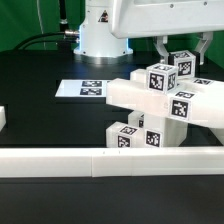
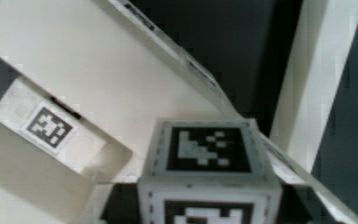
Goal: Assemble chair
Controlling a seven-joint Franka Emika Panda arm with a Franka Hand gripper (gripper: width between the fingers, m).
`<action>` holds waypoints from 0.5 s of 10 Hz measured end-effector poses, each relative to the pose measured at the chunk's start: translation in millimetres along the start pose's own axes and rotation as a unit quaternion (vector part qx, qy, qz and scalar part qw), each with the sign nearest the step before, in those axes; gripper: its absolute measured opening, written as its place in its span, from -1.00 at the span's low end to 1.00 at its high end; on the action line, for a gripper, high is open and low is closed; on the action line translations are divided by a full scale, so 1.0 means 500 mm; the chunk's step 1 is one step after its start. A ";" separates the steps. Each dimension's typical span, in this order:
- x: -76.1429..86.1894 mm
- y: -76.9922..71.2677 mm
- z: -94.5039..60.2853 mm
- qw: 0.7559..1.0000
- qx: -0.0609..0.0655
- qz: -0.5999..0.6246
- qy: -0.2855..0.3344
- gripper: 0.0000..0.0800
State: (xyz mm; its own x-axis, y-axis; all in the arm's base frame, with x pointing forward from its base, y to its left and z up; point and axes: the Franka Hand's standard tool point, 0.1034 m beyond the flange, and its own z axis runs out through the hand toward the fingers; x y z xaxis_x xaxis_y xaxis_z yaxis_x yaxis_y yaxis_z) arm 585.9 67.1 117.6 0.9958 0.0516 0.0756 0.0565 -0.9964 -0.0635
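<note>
A: The half-built chair was seen standing on the black desk, toward the exterior view's right, just behind the long low white rail that was laid along the front edge.

B: Tagged white blocks were stacked there. A flat panel was seen jutting out toward the exterior view's left, and a small tagged block was tucked under it, close to the rail.

A: And the hand? It was brought down from above onto the top of the stack, at a square leg carrying a black-and-white tag.

B: Grey fingers were seen on either side of that leg. The jaws were narrowed about halfway, but whether the leg was truly pinched could not be told from the exterior view.

A: In the wrist view a tagged square block was framed close up, with slanted white panels beside it. The fingers were not made out there.

B: The marker board was left flat on the desk, well apart from the chair, near the robot's base.
</note>
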 end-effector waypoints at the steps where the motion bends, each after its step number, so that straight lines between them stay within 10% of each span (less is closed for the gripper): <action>1: -0.002 0.002 0.000 0.999 0.000 0.053 0.011 -0.29; 5: 0.001 -0.009 0.000 0.976 0.015 0.216 0.024 -0.29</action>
State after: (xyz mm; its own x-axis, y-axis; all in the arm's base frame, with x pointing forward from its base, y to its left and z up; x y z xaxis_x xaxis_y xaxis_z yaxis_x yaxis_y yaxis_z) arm 586.1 71.5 117.8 0.9223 -0.3777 0.0825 -0.3658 -0.9216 -0.1299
